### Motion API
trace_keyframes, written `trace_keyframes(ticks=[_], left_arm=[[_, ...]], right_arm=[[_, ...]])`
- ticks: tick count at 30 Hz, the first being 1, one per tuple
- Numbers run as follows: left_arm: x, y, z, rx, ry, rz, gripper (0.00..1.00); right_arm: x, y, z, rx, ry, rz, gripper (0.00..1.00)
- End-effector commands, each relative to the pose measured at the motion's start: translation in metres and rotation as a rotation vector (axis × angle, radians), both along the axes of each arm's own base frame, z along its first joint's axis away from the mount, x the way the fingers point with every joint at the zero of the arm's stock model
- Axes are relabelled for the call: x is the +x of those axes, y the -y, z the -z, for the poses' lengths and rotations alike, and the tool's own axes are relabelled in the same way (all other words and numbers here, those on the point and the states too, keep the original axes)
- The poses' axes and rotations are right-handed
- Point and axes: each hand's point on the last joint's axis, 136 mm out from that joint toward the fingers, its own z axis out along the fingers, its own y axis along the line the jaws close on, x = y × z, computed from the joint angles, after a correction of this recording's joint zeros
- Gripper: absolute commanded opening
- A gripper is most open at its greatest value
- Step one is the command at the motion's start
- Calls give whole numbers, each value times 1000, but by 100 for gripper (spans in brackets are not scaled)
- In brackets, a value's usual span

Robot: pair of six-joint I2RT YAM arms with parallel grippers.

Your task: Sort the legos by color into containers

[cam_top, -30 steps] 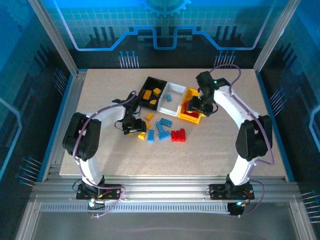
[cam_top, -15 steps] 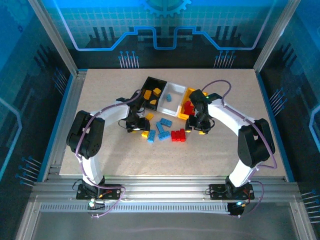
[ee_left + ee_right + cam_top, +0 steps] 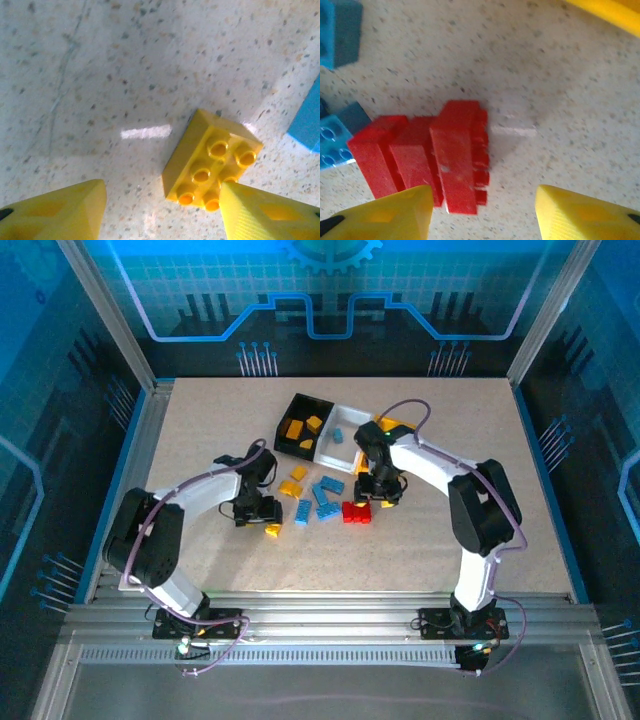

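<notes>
Left hand [image 3: 161, 200] wide open, empty, yellow brick [image 3: 210, 160] on desk [image 3: 100, 75] between its fingertips (close against one), right hand [image 3: 480, 205] open, empty, red brick cluster [image 3: 430, 160] just ahead of one finger.

You are seeing only a sliver of the yellow-orange rectangular plastic bin [image 3: 396, 424]; the right arm [image 3: 440, 455] is hiding the rest, just beyond the cluster of red studded plastic bricks [image 3: 355, 511]. On your right wrist camera, the left edge is cropping two light blue studded bricks [image 3: 335, 30] left of that red cluster. On your left wrist camera, a yellow finger [image 3: 265, 215] is covering one corner of the small yellow six-stud brick [image 3: 210, 160].
</notes>
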Motion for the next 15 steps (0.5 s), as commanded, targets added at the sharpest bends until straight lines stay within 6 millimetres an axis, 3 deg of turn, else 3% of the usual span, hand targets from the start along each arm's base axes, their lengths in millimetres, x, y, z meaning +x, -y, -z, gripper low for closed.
trace_keyframes(ticks=[1,7,15], left_arm=[[-3,-2,-14,1,26,-18,63],[8,4,-25,-20,58,-23,63],[15,12,-17,-44,43,-22,64]], right_arm=[[9,-6,10,-8,-9,-22,55],[9,11,18,-29,-20,12,45],[-11,32,13,-26,-10,36,37]])
